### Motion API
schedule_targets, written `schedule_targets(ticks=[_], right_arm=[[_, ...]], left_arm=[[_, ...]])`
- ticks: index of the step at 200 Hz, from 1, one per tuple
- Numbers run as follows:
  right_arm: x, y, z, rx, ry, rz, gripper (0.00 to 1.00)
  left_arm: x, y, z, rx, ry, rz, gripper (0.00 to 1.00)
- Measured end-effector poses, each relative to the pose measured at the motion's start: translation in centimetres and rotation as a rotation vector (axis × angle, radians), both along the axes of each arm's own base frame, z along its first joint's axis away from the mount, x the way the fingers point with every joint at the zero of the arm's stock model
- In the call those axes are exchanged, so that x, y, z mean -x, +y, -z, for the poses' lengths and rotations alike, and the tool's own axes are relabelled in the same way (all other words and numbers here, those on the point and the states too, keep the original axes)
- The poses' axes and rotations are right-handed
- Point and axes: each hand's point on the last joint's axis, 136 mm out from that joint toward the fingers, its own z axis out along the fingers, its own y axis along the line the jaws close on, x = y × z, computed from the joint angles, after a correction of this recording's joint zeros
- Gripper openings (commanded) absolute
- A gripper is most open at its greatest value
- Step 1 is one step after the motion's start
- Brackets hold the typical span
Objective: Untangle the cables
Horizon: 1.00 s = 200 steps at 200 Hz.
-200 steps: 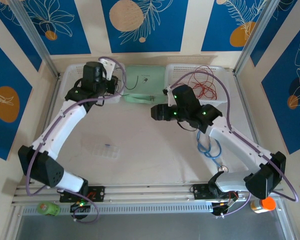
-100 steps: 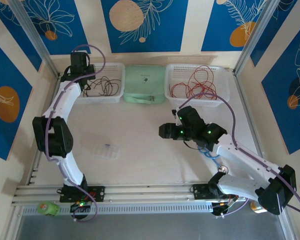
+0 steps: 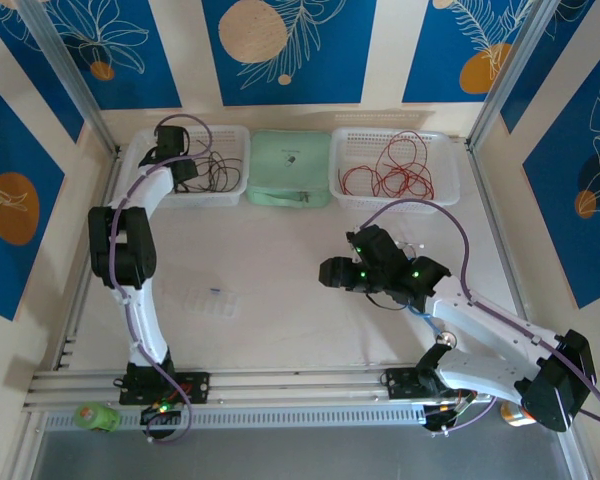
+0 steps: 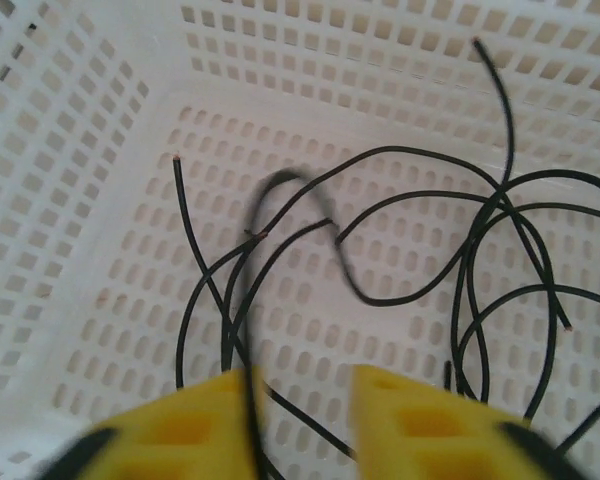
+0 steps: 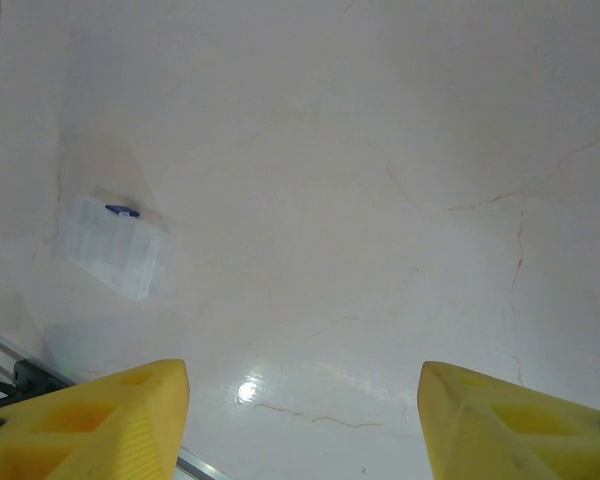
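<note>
Black cables (image 3: 216, 172) lie in loose loops in the white left basket (image 3: 242, 140). Red cables (image 3: 390, 176) fill the white right basket (image 3: 442, 150). My left gripper (image 3: 183, 170) hangs over the left basket. In the left wrist view its yellow fingers (image 4: 195, 425) stand apart above the black cables (image 4: 420, 200), so the left gripper (image 4: 305, 383) is open. One blurred black strand (image 4: 248, 385) runs along the inner edge of the left finger, not clamped. My right gripper (image 3: 330, 272) is open over bare table, and nothing lies between the tips of the right gripper (image 5: 300, 373).
A pale green pouch (image 3: 288, 168) sits between the two baskets. A small clear plastic box (image 3: 208, 301) lies on the table left of centre, the clear box (image 5: 116, 246) also ahead of the right gripper. A light blue coiled cable (image 3: 430, 322) peeks from under the right arm.
The left arm folded back toward the left basket and its jaws have opened, leaving a black strand loose. The right arm drew back from the red basket toward the table's middle.
</note>
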Motion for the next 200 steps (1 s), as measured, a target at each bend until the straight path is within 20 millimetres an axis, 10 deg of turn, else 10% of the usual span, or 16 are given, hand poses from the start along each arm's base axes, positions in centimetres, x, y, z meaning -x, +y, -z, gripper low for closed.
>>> schedule_targets(ticks=[56,141,200], right_arm=[[-0.1,-0.1,0.0,0.004,-0.002,0.003,0.62],[-2.3,-3.6,-1.2,0.046,-0.094,0.086,0.64],[-6.0,-11.5,-1.9,0.202,-0.437,0.248,0.94]], left_arm=[[0.2,-0.8,-2.2,0.052,-0.04,0.012,0.91],[7.8,-1.4,-18.9,0.048,-0.375,0.095,1.0],[17.6,-0.4,-16.3,-0.038,-0.496,0.106,1.0]])
